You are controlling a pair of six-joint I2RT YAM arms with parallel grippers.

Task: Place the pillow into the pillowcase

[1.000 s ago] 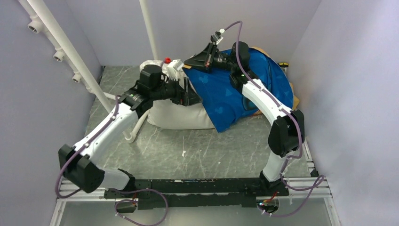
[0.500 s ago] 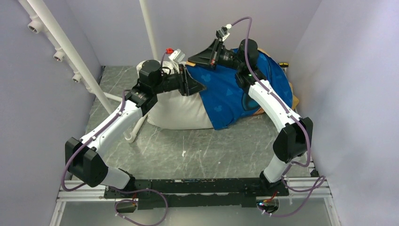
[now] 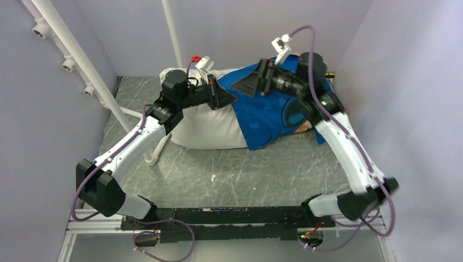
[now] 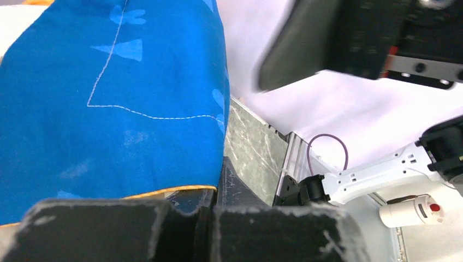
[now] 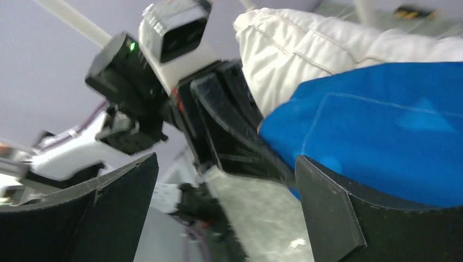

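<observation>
The white pillow lies at the back of the table, its right half inside the blue pillowcase. My left gripper is shut on the pillowcase's open edge on top of the pillow. In the left wrist view the orange hem runs into the closed left gripper. My right gripper hovers just right of it, open, holding nothing. The right wrist view shows the right gripper with wide-apart fingers, and beyond them the left gripper, the pillow and the pillowcase.
A white pipe frame slants along the left side and a white post stands at the back. Purple walls close in on three sides. A small yellow-and-black object lies at the back right. A white scrap lies on the marble tabletop.
My left gripper has closed on the pillowcase's edge. My right gripper has let go of the fabric, opened and drawn back to the right; its arm has swung outward.
</observation>
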